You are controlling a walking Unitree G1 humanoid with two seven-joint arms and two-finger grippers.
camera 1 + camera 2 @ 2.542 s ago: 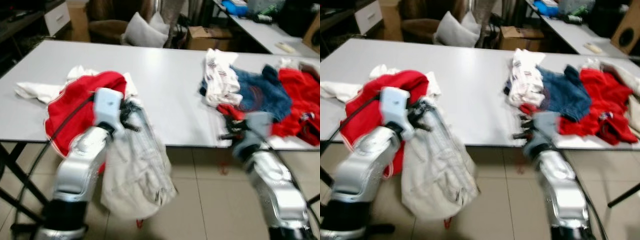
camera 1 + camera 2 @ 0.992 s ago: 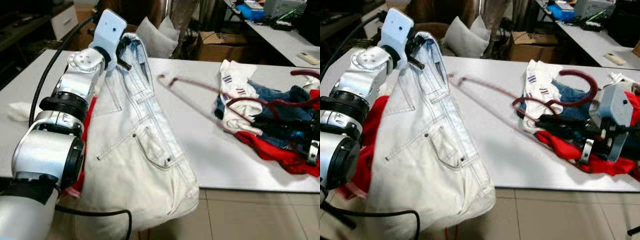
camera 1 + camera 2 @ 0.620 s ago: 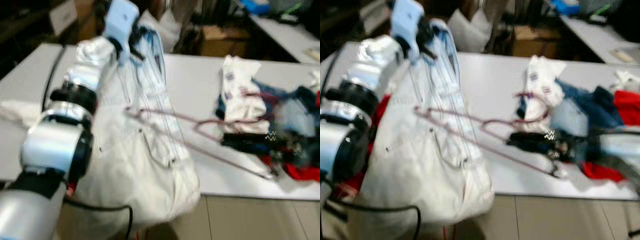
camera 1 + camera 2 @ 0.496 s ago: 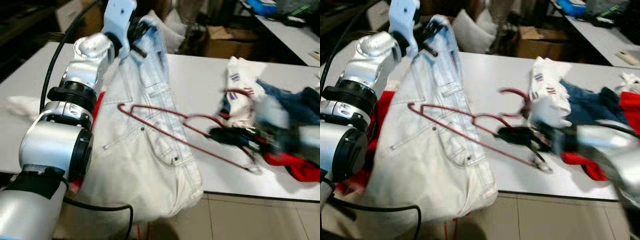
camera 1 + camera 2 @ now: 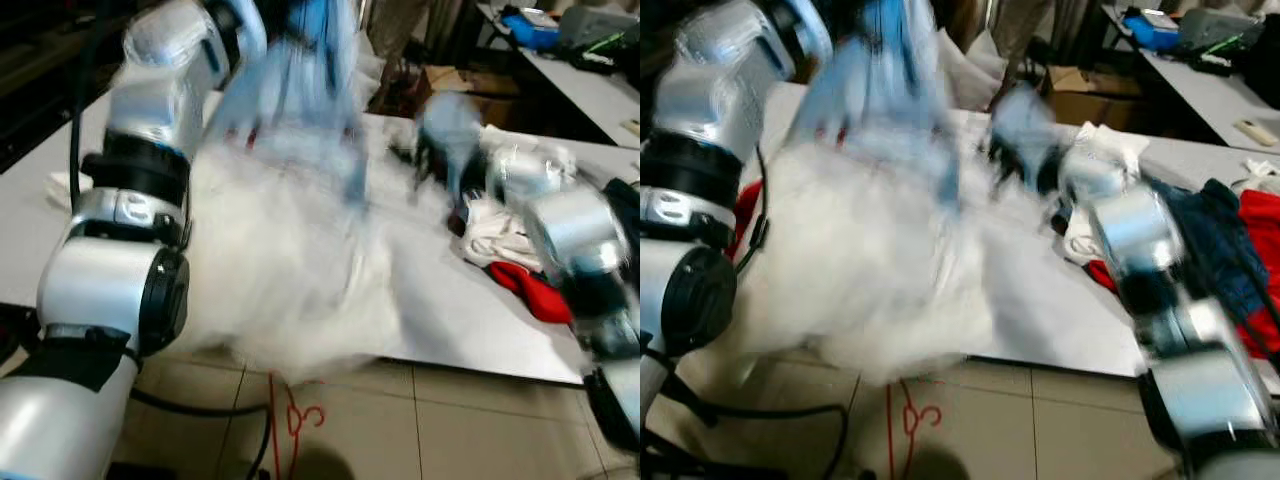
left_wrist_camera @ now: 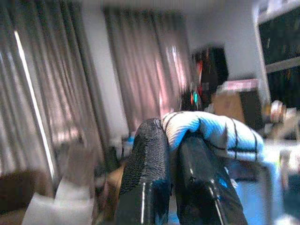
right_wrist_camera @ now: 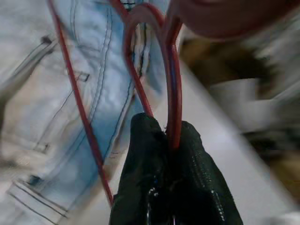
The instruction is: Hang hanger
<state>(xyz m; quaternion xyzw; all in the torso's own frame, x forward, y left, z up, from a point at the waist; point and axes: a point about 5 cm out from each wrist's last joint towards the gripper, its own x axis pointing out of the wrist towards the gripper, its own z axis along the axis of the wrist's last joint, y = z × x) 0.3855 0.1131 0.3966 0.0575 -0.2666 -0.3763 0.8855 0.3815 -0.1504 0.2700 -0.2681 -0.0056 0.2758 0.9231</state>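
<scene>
The head views are badly smeared with motion, so much of the scene reads only as shapes. The left claw [image 6: 169, 140] is raised high over the white surface [image 5: 470, 320], its two black fingers pressed together on a fold of pale denim; in its wrist view the pinched hem curls over the fingertips, with curtains blurred behind. From that grip the pale jeans [image 5: 290, 250] hang down in a big whitish mass that covers the near left part of the surface and spills past its front edge toward the tiled floor [image 5: 450, 430].

The right claw [image 7: 164, 140] is reached in toward the jeans from the right. Its wrist view is the clearest: both fingers are closed tight around the neck of a red wire hanger [image 7: 171, 79], just below where the hook begins, and the hanger's thin red arm [image 7: 79, 108] runs across the light blue denim, seams and a belt loop showing right behind it. Whether the wire is inside the garment or just lying against it, I cannot tell.

Further right on the surface lies a heap of clothes [image 5: 1230, 250], white, dark blue and red. Another red hanger [image 5: 300, 420] lies on the floor below the front edge.
</scene>
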